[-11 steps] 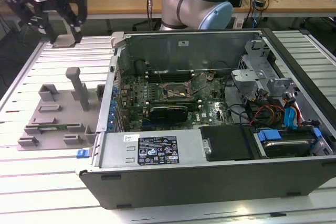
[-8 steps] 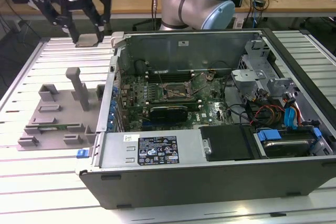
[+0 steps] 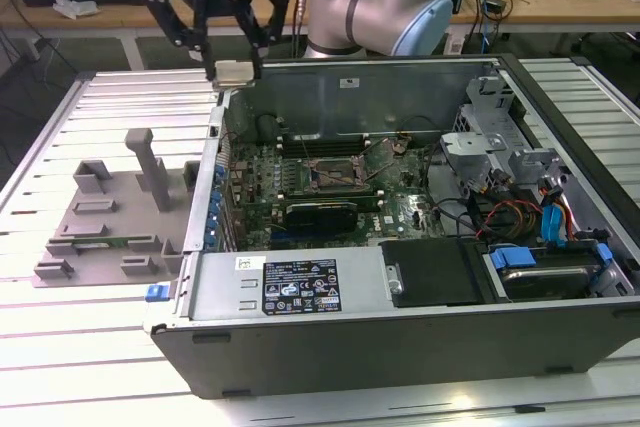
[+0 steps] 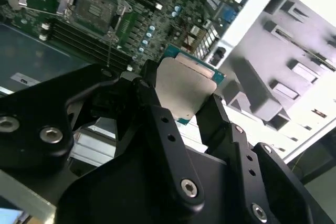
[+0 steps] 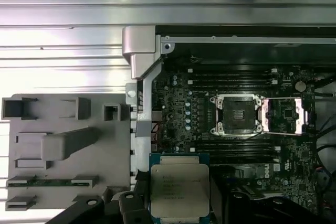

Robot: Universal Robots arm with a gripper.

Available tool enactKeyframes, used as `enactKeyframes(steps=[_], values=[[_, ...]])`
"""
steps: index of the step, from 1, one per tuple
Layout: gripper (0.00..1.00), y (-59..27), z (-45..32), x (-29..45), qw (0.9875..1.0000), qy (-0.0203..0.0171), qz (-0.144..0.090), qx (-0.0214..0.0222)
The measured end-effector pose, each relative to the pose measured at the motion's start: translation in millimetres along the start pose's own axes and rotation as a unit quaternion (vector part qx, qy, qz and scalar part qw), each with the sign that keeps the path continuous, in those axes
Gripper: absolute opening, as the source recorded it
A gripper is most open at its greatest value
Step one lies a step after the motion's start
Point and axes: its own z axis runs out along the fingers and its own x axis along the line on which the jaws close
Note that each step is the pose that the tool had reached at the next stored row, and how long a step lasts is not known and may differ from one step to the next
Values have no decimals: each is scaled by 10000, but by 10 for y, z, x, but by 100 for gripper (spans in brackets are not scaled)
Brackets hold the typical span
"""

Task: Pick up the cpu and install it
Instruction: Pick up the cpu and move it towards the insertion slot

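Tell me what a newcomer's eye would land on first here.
A black claw grips a small flat square cpu with a shiny silver-grey top, in the air over a corner of the open grey metal computer case, toward the exterior view's left. Inside the case, the square metal-framed socket on the green motherboard lies open and empty.

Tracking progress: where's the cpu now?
The cpu sits clamped in the gripper, aloft over the case wall on the exterior view's left, between the tray and the socket.
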Motion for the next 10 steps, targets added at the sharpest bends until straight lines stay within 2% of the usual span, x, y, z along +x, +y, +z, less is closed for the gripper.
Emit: enactKeyframes(steps=[3, 5, 9, 10], values=[[55, 2, 3, -90, 10000, 0, 1, 0], [55, 4, 5, -186, 10000, 0, 1, 0], [55, 6, 13, -326, 10000, 0, 0, 0], [55, 6, 27, -392, 10000, 0, 1, 0]])
